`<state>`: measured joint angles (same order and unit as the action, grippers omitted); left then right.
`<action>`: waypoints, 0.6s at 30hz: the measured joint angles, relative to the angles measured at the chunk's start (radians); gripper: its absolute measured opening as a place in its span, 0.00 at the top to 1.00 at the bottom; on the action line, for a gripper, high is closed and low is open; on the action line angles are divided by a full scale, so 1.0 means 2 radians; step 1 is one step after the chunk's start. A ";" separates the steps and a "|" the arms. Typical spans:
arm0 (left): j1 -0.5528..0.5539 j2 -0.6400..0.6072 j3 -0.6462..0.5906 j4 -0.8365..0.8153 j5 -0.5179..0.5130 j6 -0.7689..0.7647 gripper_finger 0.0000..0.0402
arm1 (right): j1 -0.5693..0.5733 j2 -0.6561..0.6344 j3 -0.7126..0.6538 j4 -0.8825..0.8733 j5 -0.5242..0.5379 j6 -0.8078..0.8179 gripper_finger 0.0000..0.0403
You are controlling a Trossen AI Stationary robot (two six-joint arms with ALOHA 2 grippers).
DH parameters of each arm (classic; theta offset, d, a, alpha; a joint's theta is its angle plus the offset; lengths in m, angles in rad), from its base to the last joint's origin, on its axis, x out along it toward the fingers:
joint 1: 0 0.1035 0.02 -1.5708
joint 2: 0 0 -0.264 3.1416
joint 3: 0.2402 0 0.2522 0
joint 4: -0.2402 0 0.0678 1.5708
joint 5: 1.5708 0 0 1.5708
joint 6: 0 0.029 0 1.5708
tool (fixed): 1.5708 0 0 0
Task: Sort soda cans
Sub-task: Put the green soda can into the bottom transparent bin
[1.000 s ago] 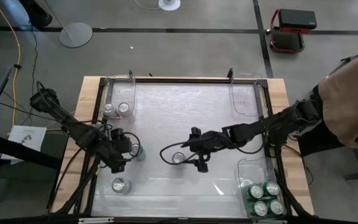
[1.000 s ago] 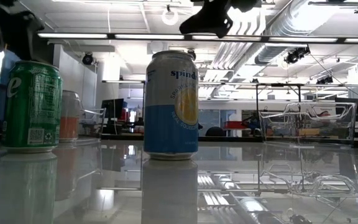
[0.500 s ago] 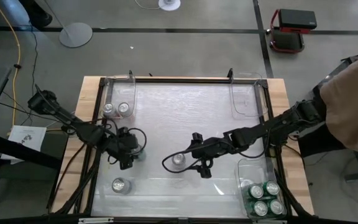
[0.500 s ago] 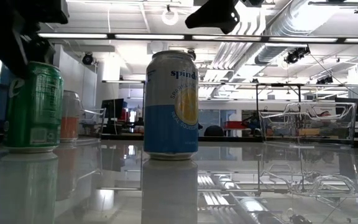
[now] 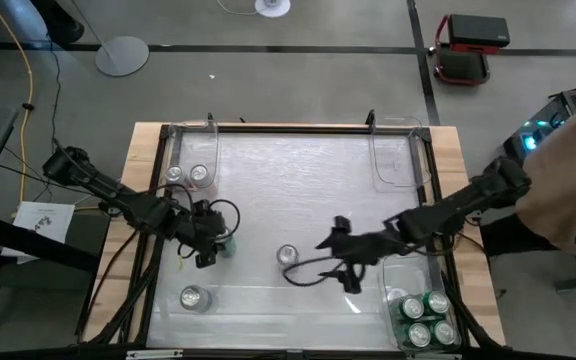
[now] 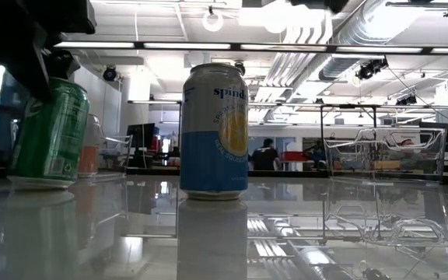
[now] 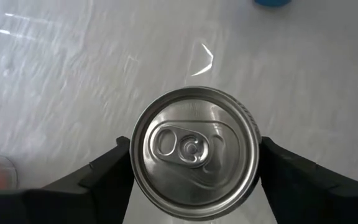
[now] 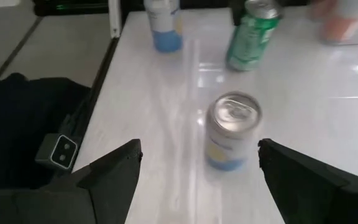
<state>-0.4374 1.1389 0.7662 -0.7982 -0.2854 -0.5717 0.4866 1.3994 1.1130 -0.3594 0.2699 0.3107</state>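
Note:
A green soda can (image 5: 224,244) stands tilted left of the table's middle; my left gripper (image 5: 211,243) is shut on it, and the left wrist view looks down on its silver top (image 7: 194,152). A silver-and-blue can (image 5: 288,255) stands upright on its base at mid-table (image 6: 214,132). My right gripper (image 5: 346,262) hovers to that can's right, open, with the can (image 8: 232,134) ahead of its fingers (image 8: 114,168). Another can (image 5: 190,297) stands near the near-left corner. My left gripper (image 7: 194,168) pinches the green can between its two fingers, one on each opposite side of the body just below the top rim (image 7: 253,155). The fingers come from above, pointing down. The can leans over in the hold (image 6: 50,132), its bottom edge at the table.
A clear bin at the far-left corner (image 5: 173,135) holds two cans (image 5: 187,175). A clear bin at the near-right corner (image 5: 393,265) holds several green cans (image 5: 424,320). Another clear bin (image 5: 393,150) sits at the far-right corner. A person's sleeve (image 5: 568,170) shows right of the table.
My left gripper has moved a little toward the table's right onto the green can and taken hold of it; the can has tipped from upright to leaning. My right gripper has drawn away from the silver-and-blue can toward the table's right and near edge.

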 joint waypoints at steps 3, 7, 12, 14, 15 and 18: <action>0.000 0.001 -0.001 0.025 0.020 0.022 0.30 | 0.036 -0.029 0.000 -0.035 0.065 0.024 0.23; -0.009 0.002 0.000 0.051 0.041 0.046 0.31 | 0.080 -0.054 0.000 -0.066 0.149 0.054 0.23; -0.006 0.002 0.036 0.055 -0.027 0.079 0.31 | 0.119 -0.067 0.000 -0.094 0.217 0.072 0.23; 0.006 0.002 0.057 0.053 -0.063 0.103 0.31 | 0.129 -0.070 0.000 -0.097 0.237 0.078 0.23; 0.015 0.002 0.067 0.055 -0.078 0.118 0.31 | 0.133 -0.071 0.000 -0.099 0.246 0.080 0.23; 0.054 0.006 0.096 0.085 -0.103 0.182 0.31 | 0.140 -0.072 0.000 -0.101 0.262 0.081 0.23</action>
<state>-0.3303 1.1514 0.9584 -0.6290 -0.4917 -0.2086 0.7668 1.2545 1.1130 -0.5614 0.7930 0.4717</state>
